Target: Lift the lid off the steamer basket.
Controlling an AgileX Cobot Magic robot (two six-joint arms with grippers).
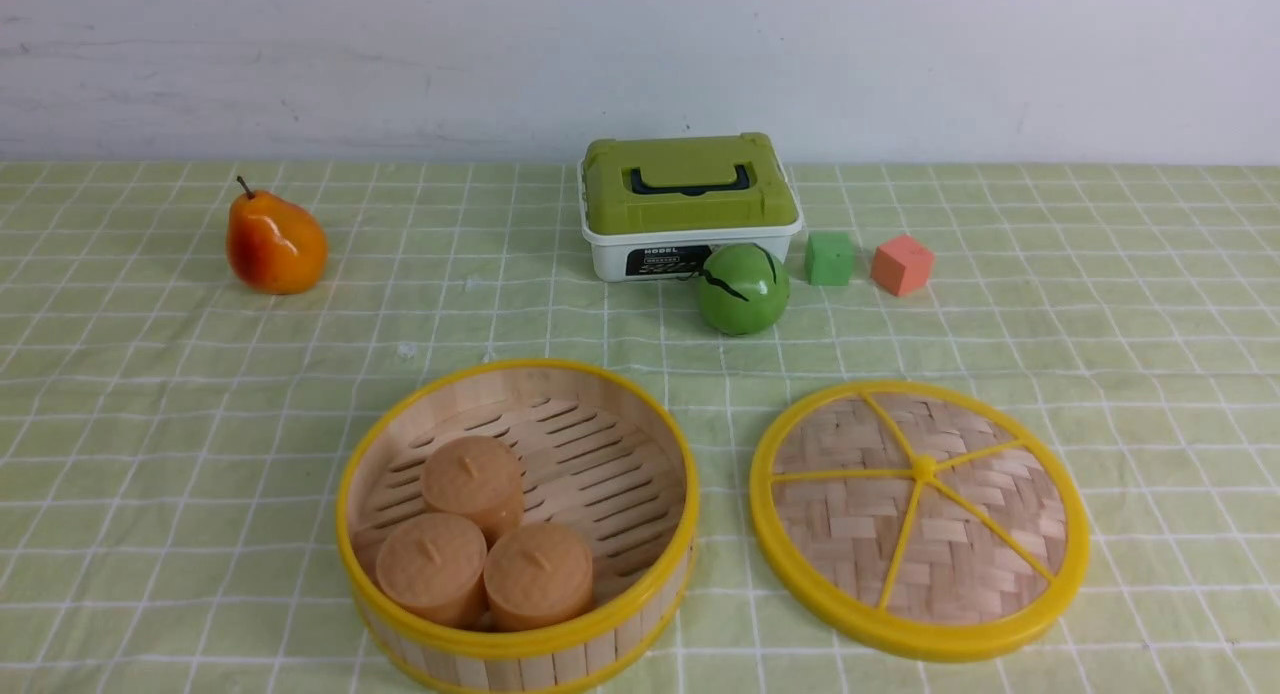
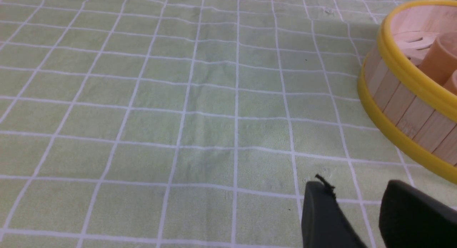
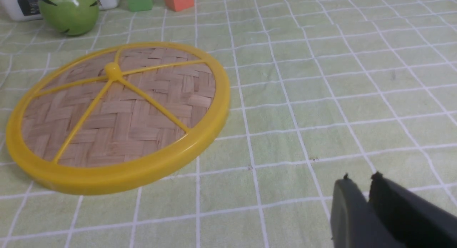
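Note:
The steamer basket (image 1: 520, 641) stands uncovered near the table's front, left of centre, with three tan round buns (image 1: 538, 574) inside. The lid (image 1: 918, 519) lies flat on the cloth to the basket's right, apart from it. Neither gripper shows in the front view. In the left wrist view my left gripper (image 2: 355, 191) is open and empty, low over the cloth, with the basket's wall (image 2: 403, 108) nearby. In the right wrist view my right gripper (image 3: 360, 180) is shut and empty over bare cloth, a short way from the lid (image 3: 117, 112).
At the back stand a white box with an olive-green lid (image 1: 690, 204), a green ball (image 1: 743, 287), a green cube (image 1: 830, 258) and an orange cube (image 1: 902, 264). A pear (image 1: 275, 244) sits at the back left. A green checked cloth covers the table.

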